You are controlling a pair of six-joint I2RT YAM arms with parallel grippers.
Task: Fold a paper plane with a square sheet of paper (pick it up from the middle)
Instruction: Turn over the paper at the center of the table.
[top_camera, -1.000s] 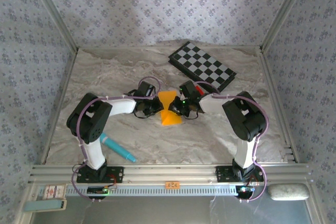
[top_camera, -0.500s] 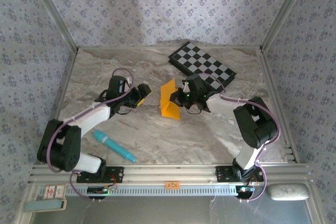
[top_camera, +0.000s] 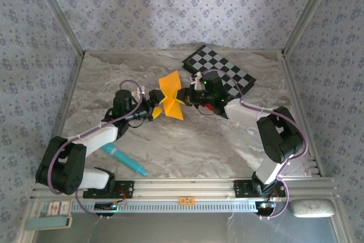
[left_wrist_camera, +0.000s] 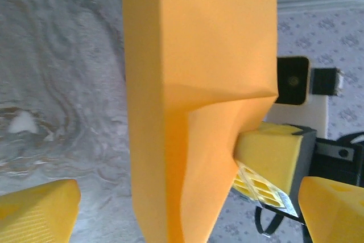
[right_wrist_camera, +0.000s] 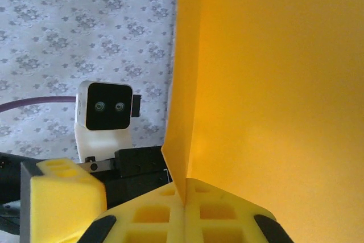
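The orange-yellow square sheet of paper (top_camera: 169,98), folded along creases into a rough paper plane shape, hangs above the middle of the table. My right gripper (top_camera: 186,96) is shut on its right edge; in the right wrist view the paper (right_wrist_camera: 267,83) rises from between the closed fingers (right_wrist_camera: 227,214). My left gripper (top_camera: 154,108) stands open just left of the paper. In the left wrist view its fingers (left_wrist_camera: 40,209) sit wide apart on either side of the paper (left_wrist_camera: 193,72) without touching it.
A black-and-white checkerboard (top_camera: 219,72) lies at the back right, just behind the right gripper. A teal pen (top_camera: 124,159) lies near the front left, beside the left arm. Metal frame posts and patterned walls close in the table.
The left gripper has opened and let go of the paper, and its arm has risen. The right gripper has lifted the paper off the table, up and towards the back.
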